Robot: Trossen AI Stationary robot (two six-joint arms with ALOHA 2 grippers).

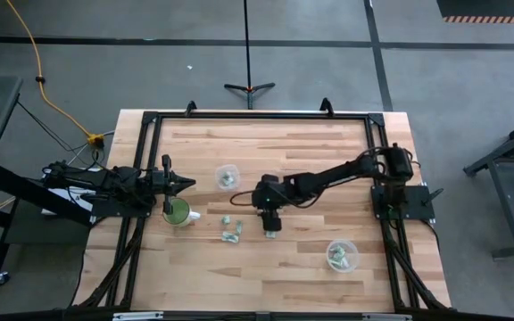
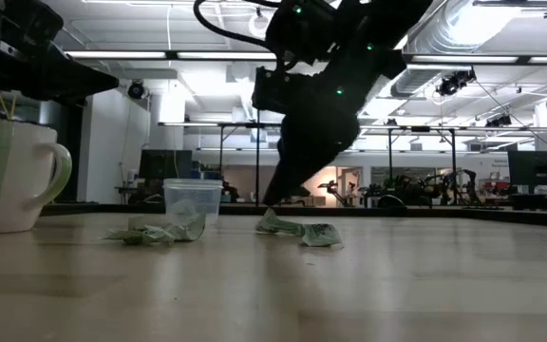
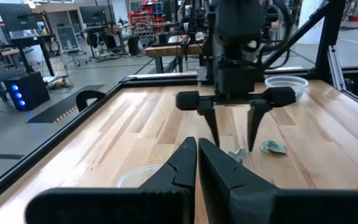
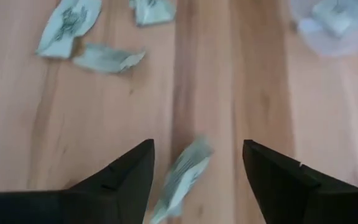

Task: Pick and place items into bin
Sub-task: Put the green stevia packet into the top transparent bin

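Note:
Several tiny pale green-and-silvery wrapped items lie flat on the wooden table. One item [image 4: 182, 177] lies between the open fingers of my right gripper [image 4: 197, 146], apart from both. That gripper [image 1: 269, 223] points down at mid-table, its tips close to the table [image 2: 272, 204]. Three more items [image 4: 107, 58] lie beyond it, toward the green cup. A clear bin [image 1: 342, 255] near the table's near right holds some pieces. My left gripper [image 3: 197, 155] is shut and hovers at the table's left [image 1: 186, 185], touching nothing.
A green round cup [image 1: 178, 212] with a white handle stands below my left gripper, large in the low view [image 2: 8, 176]. A second clear bin [image 1: 227, 176] stands toward the far side of mid-table. A black frame [image 1: 257, 116] rims the table.

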